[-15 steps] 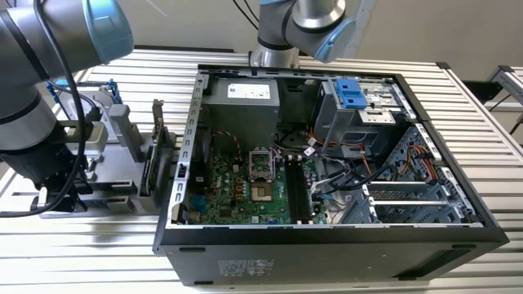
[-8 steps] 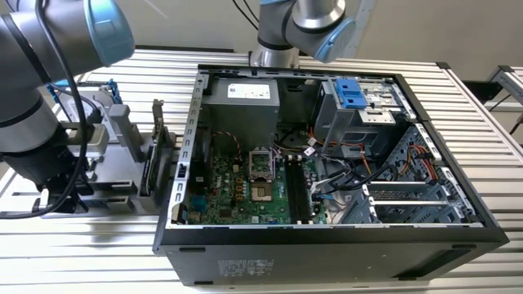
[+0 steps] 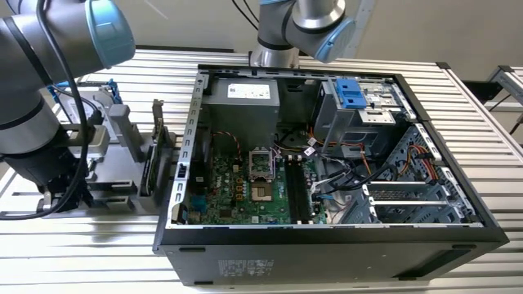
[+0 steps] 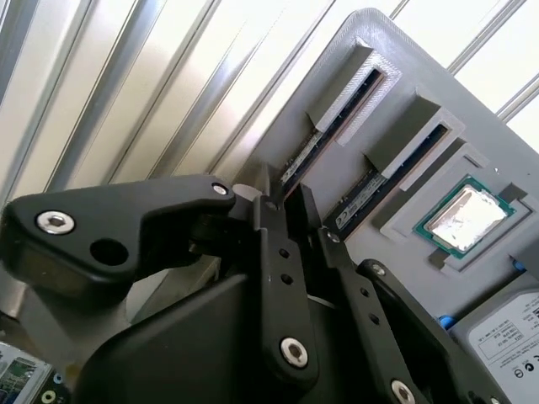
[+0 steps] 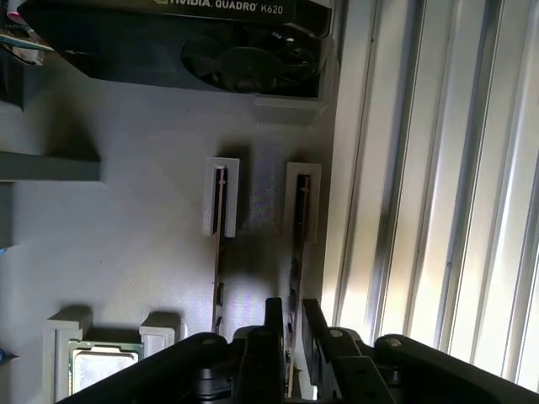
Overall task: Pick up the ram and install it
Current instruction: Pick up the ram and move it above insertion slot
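The ram (image 5: 298,244) is a thin dark stick standing on edge in a grey holder slot, the one nearest the tray's outer edge. It also shows in the second wrist view as the ram (image 4: 324,139). My gripper (image 5: 292,324) is low over the near end of that stick, with one black finger on each side and a slim gap left, so it is open. From the second wrist view, the gripper (image 4: 285,202) straddles the same stick. In the exterior view my arm (image 3: 33,122) reaches down over the grey parts tray (image 3: 110,184) at the exterior view's left.
A second stick (image 5: 220,244) stands in the neighbouring slot. A square silver processor (image 4: 467,215) and a hard drive (image 4: 505,332) lie further in on the tray, and a graphics card (image 5: 227,50) at its far end. The open computer case (image 3: 327,245) with its motherboard (image 3: 245,190) stands beside the tray.
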Motion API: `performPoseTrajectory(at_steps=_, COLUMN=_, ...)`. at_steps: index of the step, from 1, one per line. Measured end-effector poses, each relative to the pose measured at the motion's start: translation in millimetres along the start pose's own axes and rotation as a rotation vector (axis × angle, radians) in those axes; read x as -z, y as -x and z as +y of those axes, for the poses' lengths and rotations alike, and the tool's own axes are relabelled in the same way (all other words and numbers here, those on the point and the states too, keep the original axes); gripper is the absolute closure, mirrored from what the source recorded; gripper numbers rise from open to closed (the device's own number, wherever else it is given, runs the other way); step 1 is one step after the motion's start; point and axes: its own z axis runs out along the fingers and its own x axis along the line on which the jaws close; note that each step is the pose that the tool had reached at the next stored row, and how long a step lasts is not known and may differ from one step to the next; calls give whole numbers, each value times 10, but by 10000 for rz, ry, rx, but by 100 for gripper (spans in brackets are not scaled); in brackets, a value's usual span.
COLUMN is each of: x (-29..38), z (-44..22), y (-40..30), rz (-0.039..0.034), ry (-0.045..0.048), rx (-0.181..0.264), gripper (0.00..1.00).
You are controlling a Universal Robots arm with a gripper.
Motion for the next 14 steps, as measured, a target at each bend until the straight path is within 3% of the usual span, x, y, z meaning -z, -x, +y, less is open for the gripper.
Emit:
performPoseTrajectory(at_steps=10, x=-1, z=1, y=-2, rz=3, ry=1, rx=0, gripper=0)
performPoseTrajectory(at_steps=11, x=-1, z=1, y=-2, rz=3, ry=1, rx=-1, gripper=100)
performPoseTrajectory(at_steps=14, x=-1, z=0, y=-2, rz=3, ry=1, rx=-1, gripper=100)
